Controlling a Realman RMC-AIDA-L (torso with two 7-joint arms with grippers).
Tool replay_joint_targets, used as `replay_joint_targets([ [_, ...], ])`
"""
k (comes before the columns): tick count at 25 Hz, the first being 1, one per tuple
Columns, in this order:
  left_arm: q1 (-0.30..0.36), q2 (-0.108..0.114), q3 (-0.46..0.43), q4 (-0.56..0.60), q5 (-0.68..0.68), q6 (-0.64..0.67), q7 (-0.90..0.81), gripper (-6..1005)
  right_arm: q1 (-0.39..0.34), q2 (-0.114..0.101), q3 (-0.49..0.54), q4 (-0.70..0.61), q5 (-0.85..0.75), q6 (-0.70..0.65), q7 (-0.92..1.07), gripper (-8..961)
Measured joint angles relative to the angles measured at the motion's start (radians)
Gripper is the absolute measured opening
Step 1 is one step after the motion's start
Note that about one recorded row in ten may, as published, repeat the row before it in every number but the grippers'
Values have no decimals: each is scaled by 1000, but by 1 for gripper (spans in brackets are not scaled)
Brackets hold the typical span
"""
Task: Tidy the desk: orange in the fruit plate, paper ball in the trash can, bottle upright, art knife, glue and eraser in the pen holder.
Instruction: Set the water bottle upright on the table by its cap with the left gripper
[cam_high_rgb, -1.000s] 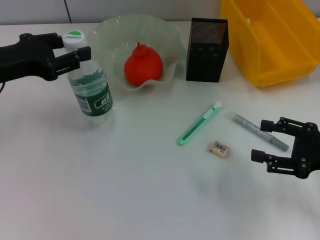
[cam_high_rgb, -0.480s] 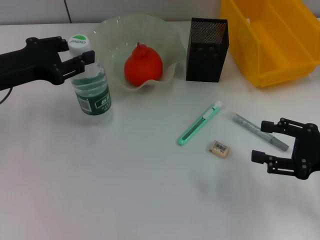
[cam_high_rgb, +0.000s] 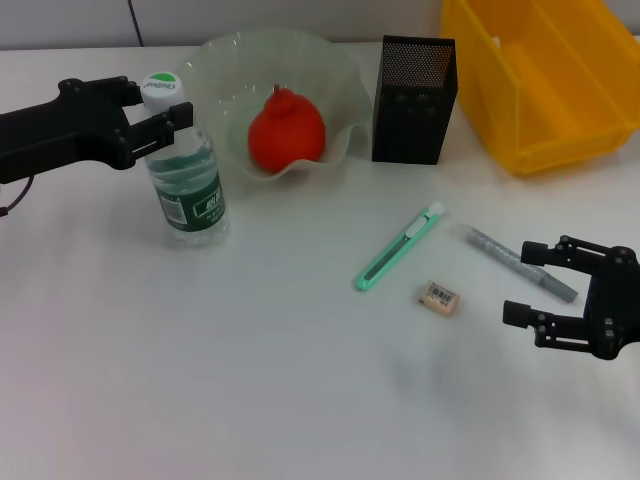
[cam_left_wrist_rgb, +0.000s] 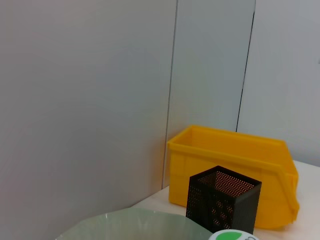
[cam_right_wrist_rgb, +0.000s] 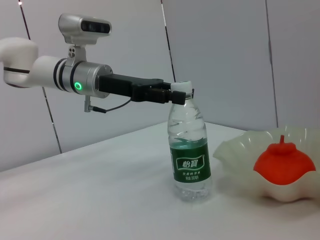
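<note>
The bottle (cam_high_rgb: 187, 170) is standing upright on the desk (cam_high_rgb: 250, 380), over toward the far left corner, just beside the fruit plate (cam_high_rgb: 225, 60). It's a clear plastic water bottle with a dark green label wrapped round the middle, some white print on it, and a white cap with a green patch on top. Looks like there's water in it up to around the shoulder. In the right wrist view it stands pretty much vertical, base flat on the desk.

The left gripper (cam_high_rgb: 160, 108) comes in from the left edge, and its black fingers sit on either side of the neck just under the cap, pinching the bottle there.

The orange (cam_high_rgb: 287, 130) is already sitting in the fruit plate, a pale green see-through bowl with a wavy rim, by the far edge. The black mesh pen holder (cam_high_rgb: 414, 100) stands just beside the plate, and the yellow trash can (cam_high_rgb: 545, 80) is at the far right corner.

Still lying loose on the desk toward the right side: the mint-green art knife (cam_high_rgb: 399, 246), the grey glue (cam_high_rgb: 520, 264) and the little beige eraser (cam_high_rgb: 440, 297), which is between the two and a bit nearer.

The right gripper (cam_high_rgb: 535, 283) hovers low by the right edge, fingers spread, one fingertip close to the end of the glue, holding nothing.
</note>
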Motion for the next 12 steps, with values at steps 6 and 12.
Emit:
replay_joint_targets([
  [6,0,-2,4,-2,0,-6,9,441,2,0,1,-4,1,-3,8,796],
  [12,-7,-1,2,-22,0,-7,13,442,4,-1,1,-3,0,-3,9,796],
])
